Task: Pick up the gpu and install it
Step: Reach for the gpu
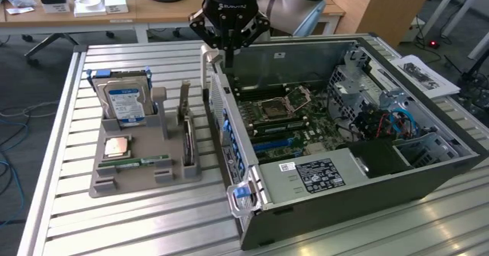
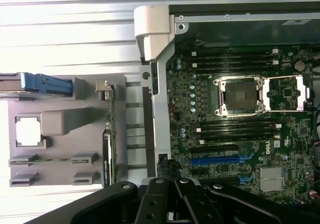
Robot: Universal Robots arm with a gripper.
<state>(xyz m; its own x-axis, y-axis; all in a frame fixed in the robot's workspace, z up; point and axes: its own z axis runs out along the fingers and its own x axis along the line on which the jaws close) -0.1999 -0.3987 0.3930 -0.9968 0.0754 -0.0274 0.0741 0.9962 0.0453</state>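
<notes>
The gpu (image 1: 185, 117) stands on its edge in the grey holder (image 1: 141, 181), a thin dark card with a silver bracket at its far end. From the wrist it appears edge-on as the gpu (image 2: 109, 139), beside the case wall. My gripper (image 1: 227, 51) hangs high above the far corner of the open computer case (image 1: 359, 176), up and to the exterior view's right of the card. Its black fingers (image 2: 156, 196) are drawn together, so the gripper (image 2: 169, 184) is shut with nothing in it. A blue expansion slot (image 2: 220, 160) lies bare on the motherboard (image 1: 290, 118).
The holder also carries a hard drive with a blue label (image 1: 126, 104), a square processor (image 1: 116, 146) and a green memory stick (image 1: 134, 162). The case's white latch (image 2: 152, 27) and side wall stand between holder and motherboard. Cables and drive cages (image 1: 386, 121) crowd the case's far side.
</notes>
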